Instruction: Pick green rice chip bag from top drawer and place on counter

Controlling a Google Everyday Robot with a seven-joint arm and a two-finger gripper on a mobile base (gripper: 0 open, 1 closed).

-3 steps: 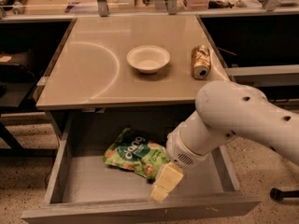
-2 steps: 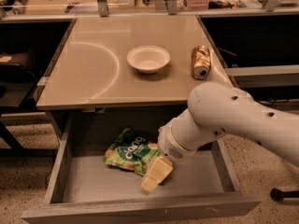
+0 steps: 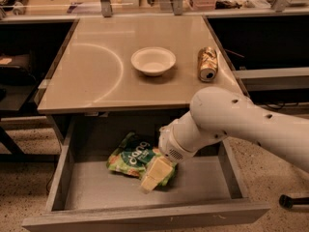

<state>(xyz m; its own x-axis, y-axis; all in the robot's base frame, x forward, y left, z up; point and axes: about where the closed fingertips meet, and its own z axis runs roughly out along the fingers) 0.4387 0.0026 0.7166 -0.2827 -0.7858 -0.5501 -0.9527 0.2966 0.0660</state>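
Observation:
The green rice chip bag [image 3: 131, 159] lies on the flat grey bottom of the open top drawer [image 3: 91, 185], near its back middle. My gripper [image 3: 153, 176] reaches down into the drawer from the right and sits right over the bag's right end, touching or nearly touching it. The white arm covers part of the bag's right side. The counter [image 3: 96, 71] is the beige-grey tabletop above the drawer.
A white bowl [image 3: 153, 61] stands in the middle of the counter. A gold drink can [image 3: 207, 64] lies on its side at the counter's right edge. Dark shelving flanks both sides. A speckled floor lies below.
My gripper has moved slightly left, from beside the bag's right end to over it. The bag has not moved.

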